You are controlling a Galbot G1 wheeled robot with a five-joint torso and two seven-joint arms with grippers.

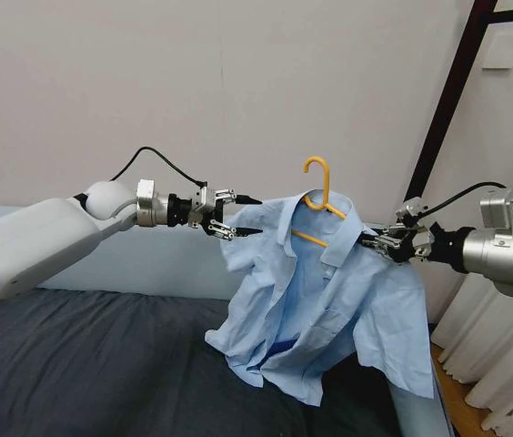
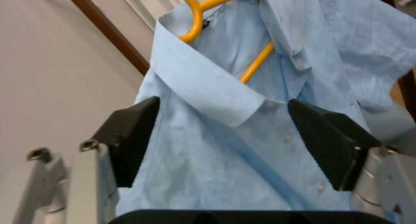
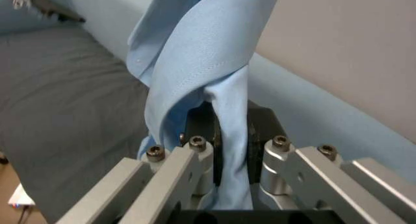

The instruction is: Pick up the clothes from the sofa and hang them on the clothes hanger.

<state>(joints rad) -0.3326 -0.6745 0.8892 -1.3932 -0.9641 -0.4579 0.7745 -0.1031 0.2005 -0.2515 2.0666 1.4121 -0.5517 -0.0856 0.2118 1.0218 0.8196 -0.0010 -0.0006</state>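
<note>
We see the blue shirt [image 1: 320,300] draped on a yellow hanger [image 1: 320,196] at the centre of the head frame, up over the dark sofa [image 1: 75,364]. Its hem droops at lower centre. The left hand [image 1: 246,216] comes in from the left at mid-height, at the shirt's shoulder edge. The right hand [image 1: 382,244] sits at the right, at the other shoulder.

The head view doesn't settle the grips; the wrist views do.
- **Left wrist view:** the black pads [image 2: 130,136] are spread wide and released. The shirt front and collar lie beyond them, with the hanger at the top of the frame.
- **Right wrist view:** the right hand is clenched on a twisted fold of shirt. The sofa seat is at left, and the left hand shows small in the upper left corner.
</note>
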